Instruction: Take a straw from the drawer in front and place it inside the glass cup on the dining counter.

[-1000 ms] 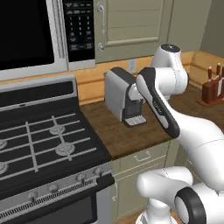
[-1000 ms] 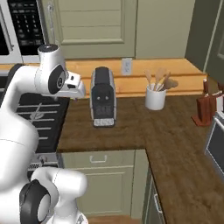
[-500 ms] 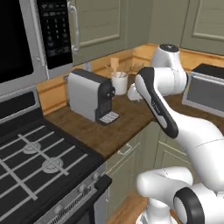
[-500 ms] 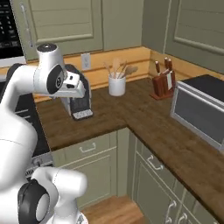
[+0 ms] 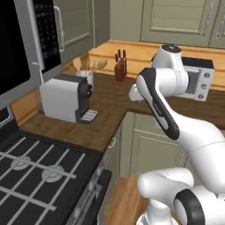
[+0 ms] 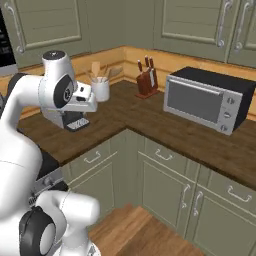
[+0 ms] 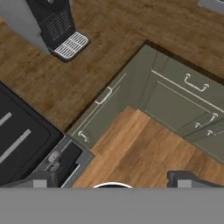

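No legible text, labels or numbers.

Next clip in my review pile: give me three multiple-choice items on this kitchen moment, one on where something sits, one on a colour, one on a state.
1. Where does the knife block stand on the worktop?
A. between the utensil cup and the toaster oven
B. on the stove
C. on the floor

2. What colour are the cabinet fronts?
A. red
B. sage green
C. black

3. What state is the drawer under the worktop in?
A. pulled fully out
B. removed
C. closed

Answers: 1 A, the right base view shows it in the corner with the cup on one side and the oven on the other. 2 B, every door and drawer face is pale green. 3 C, in the hand view its face sits flush with the cabinet row.
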You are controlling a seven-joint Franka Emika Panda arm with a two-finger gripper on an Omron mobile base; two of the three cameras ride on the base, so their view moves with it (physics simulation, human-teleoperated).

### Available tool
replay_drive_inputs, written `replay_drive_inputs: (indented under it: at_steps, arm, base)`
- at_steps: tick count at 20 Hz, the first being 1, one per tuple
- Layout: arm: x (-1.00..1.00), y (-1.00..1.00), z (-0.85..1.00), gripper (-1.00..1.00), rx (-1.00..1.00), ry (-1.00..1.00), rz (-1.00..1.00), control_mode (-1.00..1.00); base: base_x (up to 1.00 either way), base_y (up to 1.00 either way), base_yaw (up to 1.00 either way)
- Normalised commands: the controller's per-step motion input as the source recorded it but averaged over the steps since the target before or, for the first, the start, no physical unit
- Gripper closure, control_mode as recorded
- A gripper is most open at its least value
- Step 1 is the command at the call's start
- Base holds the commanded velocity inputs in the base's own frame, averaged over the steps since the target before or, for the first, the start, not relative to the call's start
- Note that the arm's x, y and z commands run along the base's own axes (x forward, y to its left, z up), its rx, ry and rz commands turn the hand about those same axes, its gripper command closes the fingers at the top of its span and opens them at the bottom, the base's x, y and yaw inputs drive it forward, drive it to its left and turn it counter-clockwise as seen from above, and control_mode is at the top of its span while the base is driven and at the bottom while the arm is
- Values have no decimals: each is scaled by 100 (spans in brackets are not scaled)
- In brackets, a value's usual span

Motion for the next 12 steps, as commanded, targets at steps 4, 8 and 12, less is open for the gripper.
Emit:
replay_drive_inputs:
  at_steps: [4,8,12]
  arm:
    - [0,0,0,-100,0,0,0,100]
    - [0,0,0,-100,0,0,0,100]
    - [0,26,0,-100,4,0,-16,-100]
  base:
    - [0,72,-54]
    - [3,93,-48]
    - [0,47,-20]
